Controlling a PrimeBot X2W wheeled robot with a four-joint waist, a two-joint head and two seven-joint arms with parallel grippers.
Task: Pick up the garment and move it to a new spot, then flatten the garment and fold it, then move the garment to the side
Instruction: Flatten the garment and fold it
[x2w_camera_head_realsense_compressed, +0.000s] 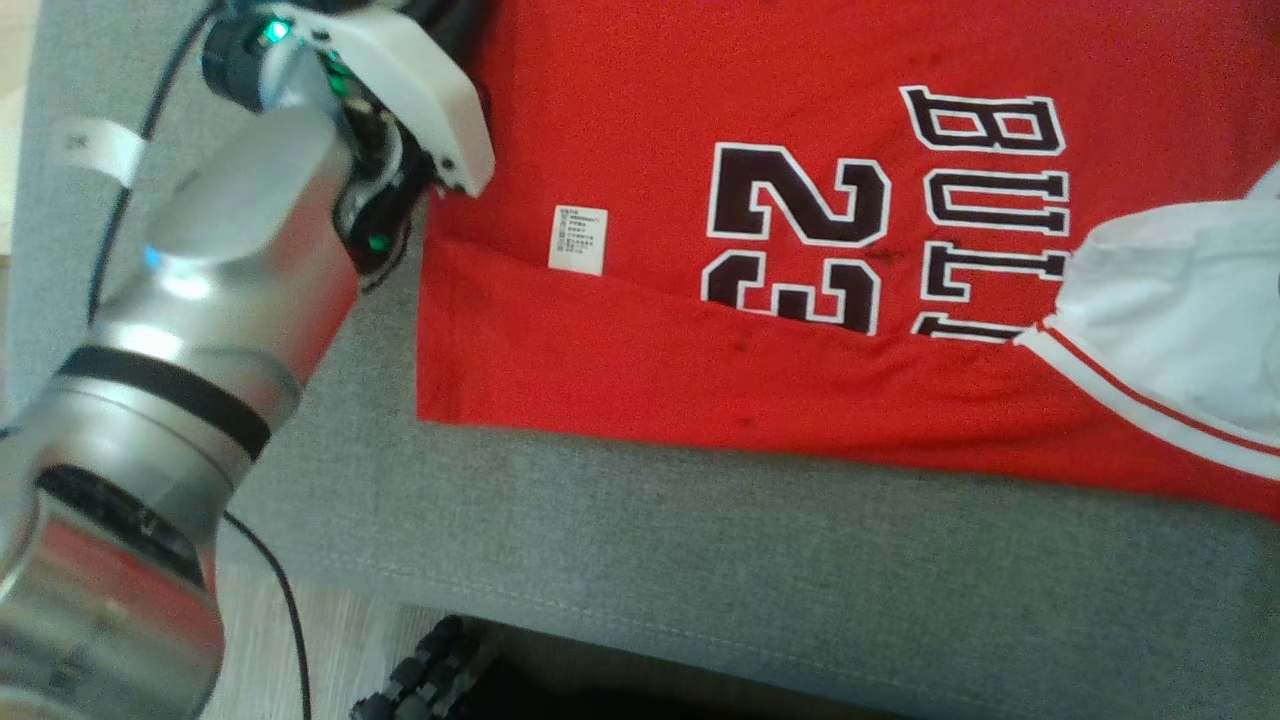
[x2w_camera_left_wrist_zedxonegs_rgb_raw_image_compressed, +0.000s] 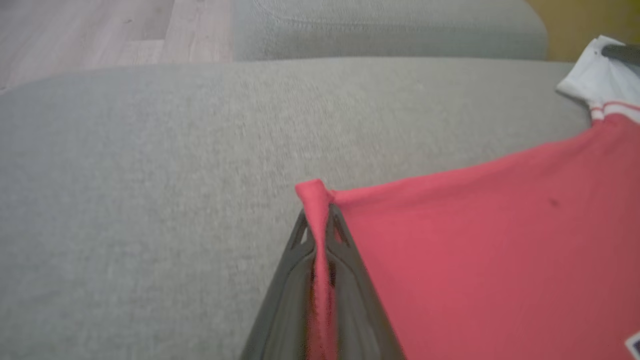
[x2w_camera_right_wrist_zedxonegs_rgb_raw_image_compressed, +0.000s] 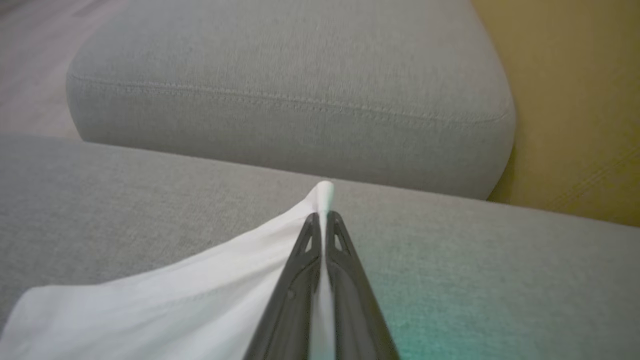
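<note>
You had the garment (x2w_camera_head_realsense_compressed: 640, 120) spread on the grey cushion (x2w_camera_head_realsense_compressed: 760, 540), left gripper (x2w_camera_left_wrist_zedxonegs_rgb_raw_image_compressed: 320, 217) pinching a red corner, right gripper (x2w_camera_right_wrist_zedxonegs_rgb_raw_image_compressed: 324, 217) pinching its white edge. Both bites looked thin, so a hard tug could've slipped one free and bunched it.

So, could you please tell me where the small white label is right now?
In the head view, the white label lies on the red jersey, just left of its black number.

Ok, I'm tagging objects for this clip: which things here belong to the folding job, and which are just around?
Job: red jersey, left gripper shut on its red corner, right gripper shut on its white part.
Just around: grey sofa, black cable, wooden floor.
</note>
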